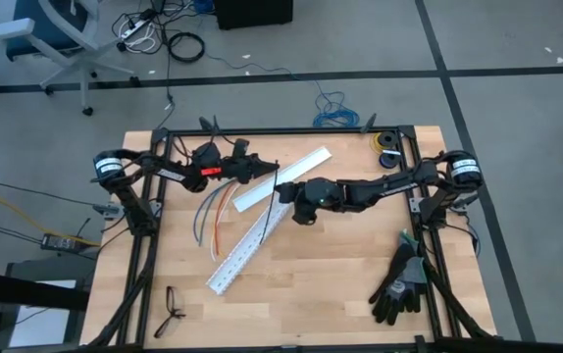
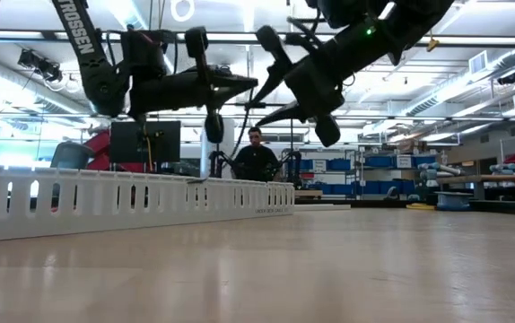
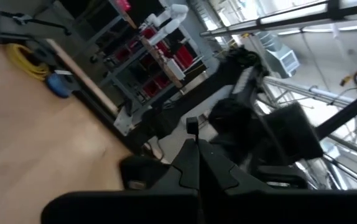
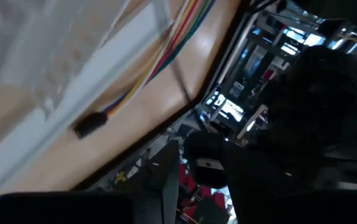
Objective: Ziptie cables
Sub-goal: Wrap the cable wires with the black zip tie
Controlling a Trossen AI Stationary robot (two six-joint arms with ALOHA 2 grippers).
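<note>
**A:** Where are the cables (image 1: 215, 211)?

**B:** Loose on the worktop (image 1: 340, 265), just below and a little outward of the left claw (image 1: 267, 168), on the side away from the right claw (image 1: 283, 190). Their small dark plug (image 4: 88, 124) lies flat on the wood beside a white strip.

**A:** And the ziptie (image 1: 269, 208)?

**B:** Its upper end is at the left claw's tips. From there it runs down past the right claw and across the plain white strip and the white slotted duct (image 1: 306, 165).

**A:** How are the claws?

**B:** The left one is fully closed, and the ziptie's end looks pinched between its fingers (image 3: 219, 177). The right one is just beside it, almost tip to tip, with its jaws partly apart. I can't see anything in them.

**A:** Anything else?

**B:** A pair of dark gloves (image 1: 399, 284) and some glasses (image 1: 172, 312), both well away from either claw. A person (image 2: 256, 152) sits in the room behind.
</note>
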